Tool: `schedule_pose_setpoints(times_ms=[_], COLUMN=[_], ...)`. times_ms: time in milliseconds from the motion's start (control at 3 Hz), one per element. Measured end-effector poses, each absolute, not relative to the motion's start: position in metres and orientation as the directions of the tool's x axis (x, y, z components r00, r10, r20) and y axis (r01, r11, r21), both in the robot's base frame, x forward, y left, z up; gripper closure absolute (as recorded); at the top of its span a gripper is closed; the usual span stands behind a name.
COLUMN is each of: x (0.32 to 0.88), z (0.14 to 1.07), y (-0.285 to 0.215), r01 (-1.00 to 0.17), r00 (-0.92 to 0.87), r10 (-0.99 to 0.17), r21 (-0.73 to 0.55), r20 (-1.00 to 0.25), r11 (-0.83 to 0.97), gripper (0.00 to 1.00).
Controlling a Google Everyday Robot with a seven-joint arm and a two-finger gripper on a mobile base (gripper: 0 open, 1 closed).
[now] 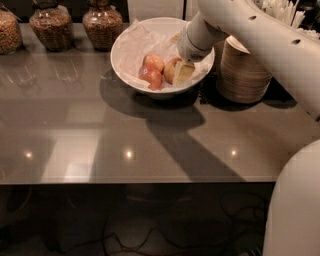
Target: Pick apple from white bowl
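Observation:
The white bowl (pixel 125 47), lined with crumpled white paper, stands at the back middle of the grey table. Three apples lie in it. Two redder apples (pixel 152 70) touch each other at the left. The yellow-orange apple (pixel 170 70) lies to their right, partly hidden by my gripper. My gripper (pixel 181 75) reaches down into the bowl from the upper right and sits right against this apple's right side. My white arm (pixel 260 45) crosses the top right of the view.
A stack of small cream disposable bowls (pixel 245 75) stands just right of the white bowl, under my arm. Three glass jars of grains (pixel 102 25) line the back left. White sticks (pixel 282 12) stand at the top right. The table's front edge (pixel 125 181) runs across the lower middle.

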State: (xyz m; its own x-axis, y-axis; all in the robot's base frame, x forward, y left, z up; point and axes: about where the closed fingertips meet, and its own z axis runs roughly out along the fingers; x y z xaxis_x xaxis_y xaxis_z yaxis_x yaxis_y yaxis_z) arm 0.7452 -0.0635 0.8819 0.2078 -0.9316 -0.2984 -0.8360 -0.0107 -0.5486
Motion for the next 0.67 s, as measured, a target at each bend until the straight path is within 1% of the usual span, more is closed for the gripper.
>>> schedule_pose_setpoints(times_ms=[333, 667], x=[0.7456, 0.7481], z=[0.8653, 0.8561], y=[-0.0645, -0.0674], r01=[-0.853, -0.861], r00=[0.199, 0.183], r10=[-0.938, -0.944], r21=[-0.521, -0.508], r20=[-0.284, -0.275], r11=[-0.023, -0.019], gripper=[0.20, 0.39])
